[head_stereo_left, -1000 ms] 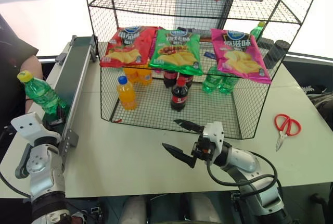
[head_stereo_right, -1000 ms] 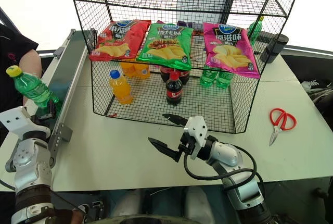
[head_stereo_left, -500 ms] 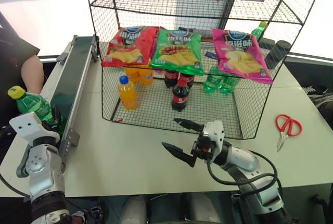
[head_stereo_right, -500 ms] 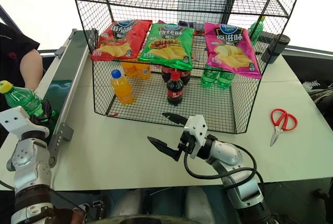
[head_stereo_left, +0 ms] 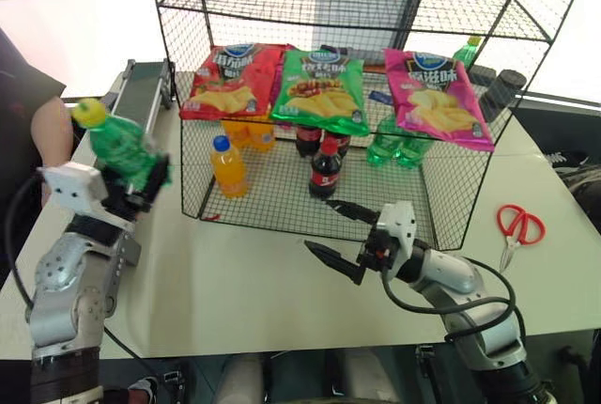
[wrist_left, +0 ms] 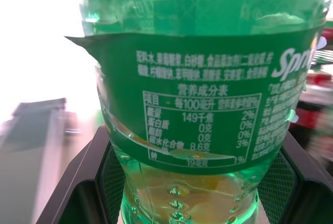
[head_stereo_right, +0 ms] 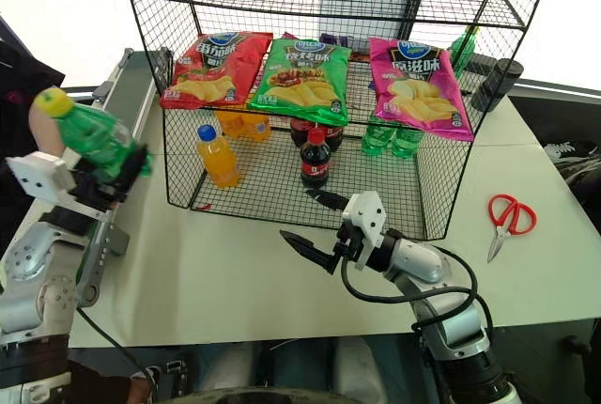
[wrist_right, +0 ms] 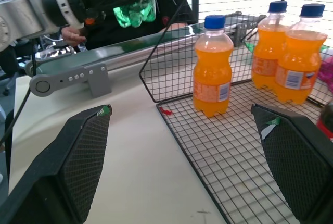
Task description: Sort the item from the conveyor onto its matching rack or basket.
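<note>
Lifted off conveyor (head_stereo_left: 141,103): soda bottle (head_stereo_left: 122,148) pinched in left fingers (head_stereo_left: 141,183); rack (head_stereo_left: 310,207) mesh wall beside; right fingers (head_stereo_left: 343,235) spread.

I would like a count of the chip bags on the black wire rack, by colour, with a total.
Red chip bag: 1
Green chip bag: 1
Pink chip bag: 1
Total: 3

Three crisp bags (head_stereo_left: 319,92) hang on the black wire rack (head_stereo_left: 451,221); three orange-drink bottles (head_stereo_left: 227,167), three dark cola bottles (head_stereo_left: 324,170), one pair of red-handled scissors (head_stereo_left: 516,231).
</note>
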{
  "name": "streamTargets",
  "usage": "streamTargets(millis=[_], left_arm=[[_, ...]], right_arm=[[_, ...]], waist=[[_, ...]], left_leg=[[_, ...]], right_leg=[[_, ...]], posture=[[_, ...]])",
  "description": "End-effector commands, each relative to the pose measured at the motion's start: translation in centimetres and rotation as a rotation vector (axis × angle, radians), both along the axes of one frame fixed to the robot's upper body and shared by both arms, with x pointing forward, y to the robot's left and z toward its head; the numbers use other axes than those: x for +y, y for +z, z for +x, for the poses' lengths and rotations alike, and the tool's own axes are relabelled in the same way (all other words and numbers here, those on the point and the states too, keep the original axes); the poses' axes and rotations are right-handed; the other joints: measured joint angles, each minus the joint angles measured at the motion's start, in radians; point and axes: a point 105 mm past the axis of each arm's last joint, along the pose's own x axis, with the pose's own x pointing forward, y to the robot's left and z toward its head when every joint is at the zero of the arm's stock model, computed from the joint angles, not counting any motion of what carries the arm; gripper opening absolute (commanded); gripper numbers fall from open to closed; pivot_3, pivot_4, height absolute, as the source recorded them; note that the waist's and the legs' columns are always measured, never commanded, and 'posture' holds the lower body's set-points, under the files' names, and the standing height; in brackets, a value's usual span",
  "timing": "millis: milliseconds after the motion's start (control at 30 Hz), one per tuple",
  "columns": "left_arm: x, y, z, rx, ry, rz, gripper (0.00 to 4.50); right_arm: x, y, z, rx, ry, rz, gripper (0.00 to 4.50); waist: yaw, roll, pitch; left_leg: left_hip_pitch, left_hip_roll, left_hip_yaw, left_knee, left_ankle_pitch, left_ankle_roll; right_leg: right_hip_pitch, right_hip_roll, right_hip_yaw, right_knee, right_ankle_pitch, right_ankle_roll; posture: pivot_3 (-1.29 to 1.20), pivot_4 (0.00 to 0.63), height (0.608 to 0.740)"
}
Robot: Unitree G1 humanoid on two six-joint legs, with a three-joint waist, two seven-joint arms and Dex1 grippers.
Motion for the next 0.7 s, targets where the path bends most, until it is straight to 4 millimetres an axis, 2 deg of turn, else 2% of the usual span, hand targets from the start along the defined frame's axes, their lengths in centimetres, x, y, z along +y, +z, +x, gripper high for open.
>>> streamTargets(millis=[33,200,367,567,700], left_arm=[[-4.1,0.5,-1.4,-0.003,-0.227,0.058,2.77],[-9.9,-2.3,-1.9,0.057,-0.485,0.117,2.77],[-14.6,-3.2,-1.2,0.034,-0.675,0.128,2.77],[-18.5,-3.1,-1.3,-0.012,-0.866,0.167,2.77],[-19.4,-3.0,-1.5,-0.031,-0.928,0.185,2.77]], right_arm=[[0.4,2.1,-0.3,-0.062,0.023,0.03,4.5],[1.2,2.6,-0.6,-0.066,0.043,0.037,4.5],[1.7,2.9,-0.4,-0.054,0.037,0.06,4.5],[1.3,2.8,-0.4,-0.033,-0.007,0.063,4.5],[1.1,2.6,-0.5,-0.014,-0.028,0.055,4.5]], waist=[[0.002,0.001,0.001],[0.01,0.002,0.001],[0.01,0.002,0.001],[0.012,0.003,0.001],[0.027,0.003,0.002]], left_leg=[[0.0,0.0,0.0,0.0,0.0,0.0],[0.0,0.0,0.0,0.002,0.0,0.0],[0.0,-0.001,0.0,0.003,0.0,0.001],[0.0,0.0,0.0,0.004,0.0,0.001],[0.0,0.002,-0.003,0.007,0.0,0.001]], right_leg=[[0.0,0.0,0.0,0.0,0.0,0.0],[0.001,0.0,0.0,0.0,0.0,-0.001],[0.002,0.001,0.0,0.0,0.0,0.0],[0.002,0.006,-0.001,0.001,0.002,0.003],[0.004,0.014,-0.001,0.001,0.002,0.004]], posture=[[0.0,0.15,0.74],[0.0,0.15,0.74],[0.0,0.15,0.74],[0.0,0.15,0.74],[0.0,0.15,0.74]])
